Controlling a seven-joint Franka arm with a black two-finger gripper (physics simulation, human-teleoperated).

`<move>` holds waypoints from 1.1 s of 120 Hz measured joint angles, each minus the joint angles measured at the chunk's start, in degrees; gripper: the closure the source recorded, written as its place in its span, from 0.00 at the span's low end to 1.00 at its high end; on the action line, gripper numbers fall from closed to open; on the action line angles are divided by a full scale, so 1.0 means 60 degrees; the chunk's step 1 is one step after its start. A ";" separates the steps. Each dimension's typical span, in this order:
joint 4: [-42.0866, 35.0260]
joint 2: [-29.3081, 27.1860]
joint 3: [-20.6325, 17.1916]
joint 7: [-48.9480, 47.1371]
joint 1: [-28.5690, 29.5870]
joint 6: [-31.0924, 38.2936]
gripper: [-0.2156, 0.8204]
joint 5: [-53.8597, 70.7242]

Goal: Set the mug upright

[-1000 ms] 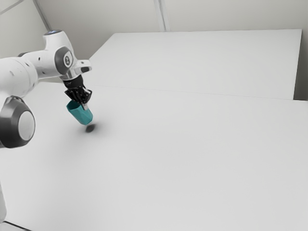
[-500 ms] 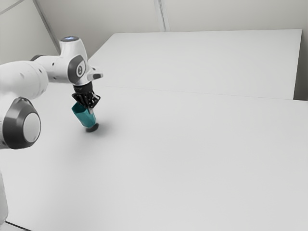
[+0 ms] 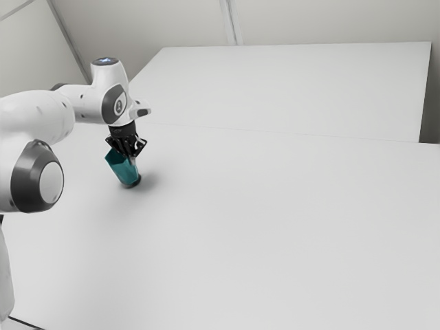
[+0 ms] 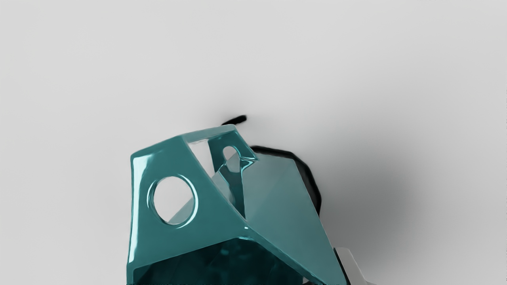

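Mug [image 4: 277, 194] aslant, its wall near the rim pinched between the jaws.

The teal mug [image 4: 293, 198] is slanting out ahead of the fingers [image 4: 348, 263], one of which is lying against its outer wall. Its dark mouth [image 4: 214, 263] is opening close beside them, while its angular handle [image 4: 216, 213], pierced by a round hole, is jutting out farther off. Beyond, a black band [image 4: 313, 186] is edging the mug, and a soft shadow [image 4: 368, 198] is spreading over the pale desk [image 4: 79, 79].
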 joint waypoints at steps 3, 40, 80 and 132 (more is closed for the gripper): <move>0.0000 0.0001 -0.0001 -0.0014 -0.0001 0.0004 0.86 -0.0011; 0.0011 -0.0005 -0.0002 -0.0132 0.0012 0.0030 0.38 -0.0067; 0.0030 -0.0011 -0.0002 -0.0202 0.0025 0.0036 0.26 -0.0093; -0.0005 -0.2238 -0.0421 -0.0282 -0.0160 -0.0608 0.23 -0.0127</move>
